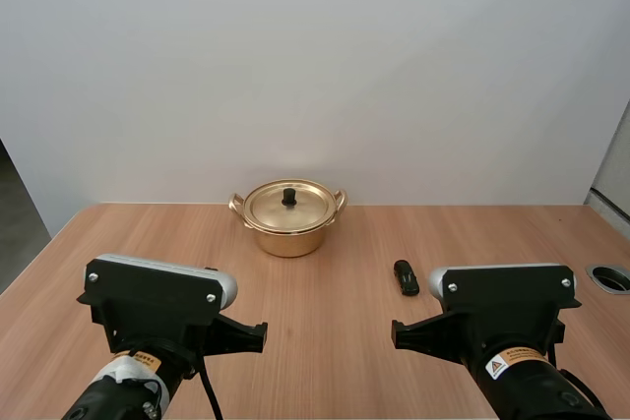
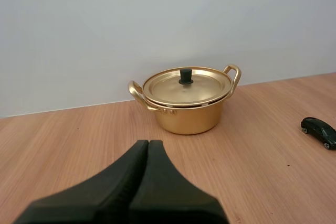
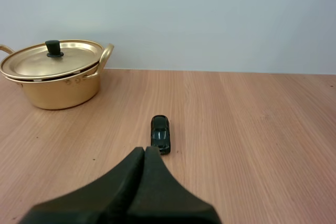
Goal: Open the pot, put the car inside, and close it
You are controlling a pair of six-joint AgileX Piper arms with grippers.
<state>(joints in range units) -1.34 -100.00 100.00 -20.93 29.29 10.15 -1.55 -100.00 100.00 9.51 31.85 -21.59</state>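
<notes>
So, pot [image 1: 288, 236]: stands shut at the far middle of the table [image 1: 325, 351], near the wall. It is thin golden metal, probably light and rigid, with a smooth wall that is likely slippery.
Lid [image 1: 276, 210]: sits flat on the rim. The black knob [image 1: 289, 198] at its centre looks like the one good hold, small enough to pinch from above.
Car [image 1: 406, 277]: lies on bare wood to the right of the pot, well apart from it. It looks tiny, hard and light and may roll on its wheels, so pinch it across its sides.
Left gripper [image 2: 148, 142]: fingers pressed together, empty, facing the pot.
Right gripper [image 3: 145, 149]: fingers pressed together, empty, tips raised well above the table, back from the car.
</notes>
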